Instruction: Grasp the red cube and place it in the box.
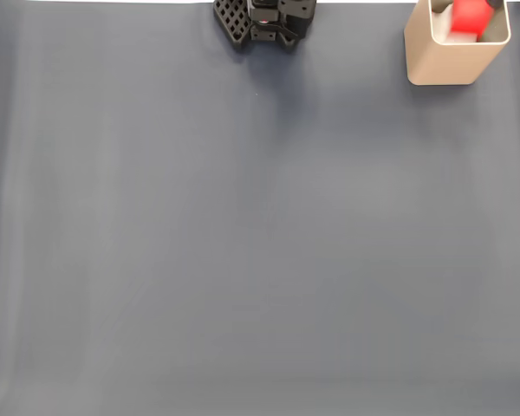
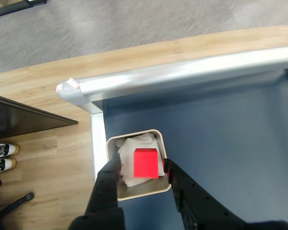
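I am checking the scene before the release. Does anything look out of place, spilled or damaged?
Nothing looks spilled or damaged. The only unusual thing: the tall beige square box holds crumpled white paper or cloth, seen in the wrist view. The small bright red cube sits between the fingers of the hand, above that filling.

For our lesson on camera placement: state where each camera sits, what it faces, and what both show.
Fixed view: overhead, facing down on the dark mat; an empty black gripper at the top edge.
Wrist view: rides the arm, looking down past the hand into the box.
Shared: box and red cube.
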Robot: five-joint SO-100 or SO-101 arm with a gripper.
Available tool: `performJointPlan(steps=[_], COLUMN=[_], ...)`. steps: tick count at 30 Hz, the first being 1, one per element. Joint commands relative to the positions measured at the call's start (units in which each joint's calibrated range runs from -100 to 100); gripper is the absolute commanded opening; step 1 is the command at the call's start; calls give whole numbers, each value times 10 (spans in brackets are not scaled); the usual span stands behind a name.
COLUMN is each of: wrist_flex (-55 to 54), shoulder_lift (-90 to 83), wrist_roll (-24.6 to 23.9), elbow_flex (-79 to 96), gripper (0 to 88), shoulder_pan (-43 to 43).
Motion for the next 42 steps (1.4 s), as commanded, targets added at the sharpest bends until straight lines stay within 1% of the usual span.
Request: performJointPlan(steps=[1,11,16,33,36,38,42], wrist_flex=[-8,-4,8,1,-2,-2,-6], shoulder_lift=[-21,-23,-22,-23,-23,-23,-28], wrist_roll=[8,22,13,11,10,9,9], elbow_flex=[-6,-5,-7,-8,-9,-13,-19], gripper=[277,314,352,346,322,272,78], shoulder_pan=[9,19,27,27,28,34,59])
